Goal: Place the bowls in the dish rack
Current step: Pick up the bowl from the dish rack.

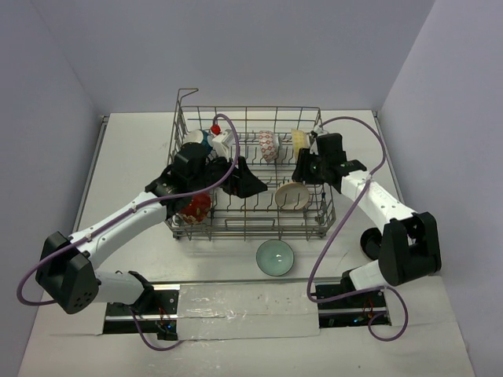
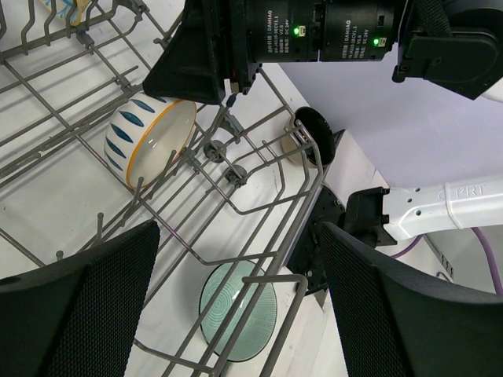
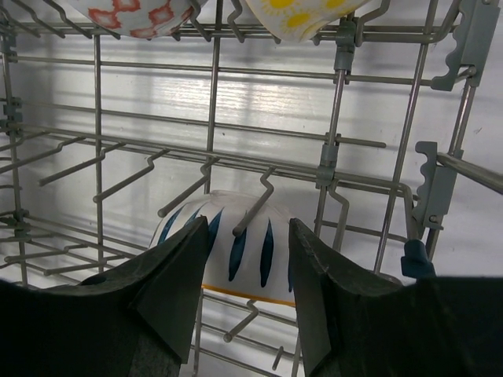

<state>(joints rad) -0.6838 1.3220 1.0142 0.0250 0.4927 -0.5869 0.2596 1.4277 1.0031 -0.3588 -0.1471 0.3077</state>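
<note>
One blue-striped ceramic bowl (image 1: 291,195) leans at four o'clock in the grey wire rack (image 1: 236,228). Left gripper (image 2: 237,232), right gripper (image 3: 249,228) gape; white table (image 1: 134,157), lilac walls (image 1: 236,47)

The left arm (image 1: 134,212) covers part of what looks like a red bowl (image 1: 196,206). The right wrist view's top edge cuts off the red-patterned bowl (image 3: 137,14) and the yellow-spotted bowl (image 3: 302,12).

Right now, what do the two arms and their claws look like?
The left arm and right arm have white links, black joint housings and black bases. A purple cable loops along each. The left claw and right claw have broad black textured fingers. Green lights glow on the right wrist.
</note>
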